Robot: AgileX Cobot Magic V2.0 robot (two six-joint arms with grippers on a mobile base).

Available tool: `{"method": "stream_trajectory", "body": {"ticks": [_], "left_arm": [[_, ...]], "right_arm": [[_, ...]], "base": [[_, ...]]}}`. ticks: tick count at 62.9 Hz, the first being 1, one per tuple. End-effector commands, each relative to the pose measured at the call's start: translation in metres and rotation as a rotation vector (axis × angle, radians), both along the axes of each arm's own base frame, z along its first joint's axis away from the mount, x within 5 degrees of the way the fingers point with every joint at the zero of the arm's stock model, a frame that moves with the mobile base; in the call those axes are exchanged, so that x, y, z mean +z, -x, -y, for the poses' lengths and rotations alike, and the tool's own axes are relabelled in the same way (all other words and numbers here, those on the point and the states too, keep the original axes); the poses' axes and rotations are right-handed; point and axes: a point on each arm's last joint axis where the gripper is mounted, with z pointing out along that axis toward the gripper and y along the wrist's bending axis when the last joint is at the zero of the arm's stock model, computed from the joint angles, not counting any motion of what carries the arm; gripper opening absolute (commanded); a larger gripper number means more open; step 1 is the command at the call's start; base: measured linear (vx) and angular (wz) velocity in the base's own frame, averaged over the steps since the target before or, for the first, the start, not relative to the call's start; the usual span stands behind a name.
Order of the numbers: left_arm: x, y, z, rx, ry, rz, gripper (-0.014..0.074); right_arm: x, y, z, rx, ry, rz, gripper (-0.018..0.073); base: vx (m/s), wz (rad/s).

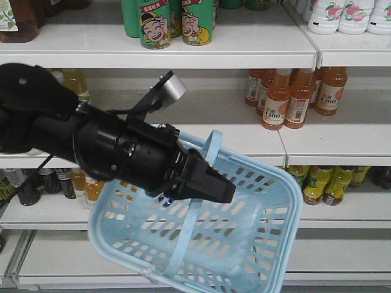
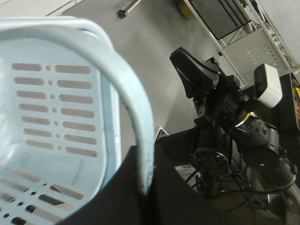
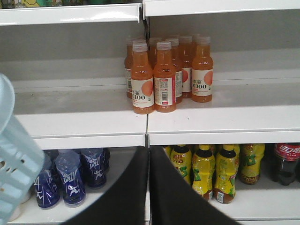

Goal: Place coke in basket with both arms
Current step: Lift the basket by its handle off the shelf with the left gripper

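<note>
My left gripper (image 1: 221, 190) is shut on a thin swing handle (image 1: 211, 149) of the light blue basket (image 1: 256, 244) and holds it tilted in the air in front of the shelves. In the left wrist view the jaws (image 2: 145, 149) clamp the handle (image 2: 133, 108), with the slotted basket wall (image 2: 56, 93) to the left. My right gripper (image 3: 148, 150) is shut and empty, and faces the shelves. It also shows in the left wrist view (image 2: 187, 70), apart from the basket. A corner of the basket (image 3: 14, 154) shows at the left of the right wrist view. The all-red coke is out of view.
White shelves (image 3: 211, 124) carry orange juice bottles (image 3: 164, 77), yellow drink bottles (image 3: 206, 171), blue bottles (image 3: 70, 178) and a dark cola bottle with a red label (image 3: 286, 161) at the far right. Green cans (image 1: 156, 24) stand on the top shelf.
</note>
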Motion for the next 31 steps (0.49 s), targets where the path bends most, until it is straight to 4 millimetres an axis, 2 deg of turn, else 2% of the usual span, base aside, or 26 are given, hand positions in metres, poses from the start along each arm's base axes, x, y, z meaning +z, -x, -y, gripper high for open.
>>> {"method": "stream_trajectory", "body": {"ticks": [1,7,15,25,31], "left_arm": [[0.026,0.016,-0.006,0.082,0.151,0.048,-0.0007],[0.025,0.023,-0.011,0.114,0.200,0.051,-0.0007],[0.037,0.030,-0.012,0.097,0.292,0.061,-0.0007],[0.047,0.033,-0.011,0.082,0.395,0.030,-0.0007],[0.048,0.034,-0.011,0.073,0.401,0.048,-0.0007]], "right_arm": [[0.005,0.001,0.000,0.002,0.018,0.084,-0.0005],[0.005,0.001,0.000,0.002,0.018,0.084,-0.0005],[0.005,0.001,0.000,0.002,0.018,0.084,-0.0005],[0.005,0.001,0.000,0.002,0.018,0.084,-0.0005],[0.005,0.001,0.000,0.002,0.018,0.084,-0.0005]], "base": [[0.00,0.00],[0.00,0.00],[0.00,0.00],[0.00,0.00],[0.00,0.00]]}}
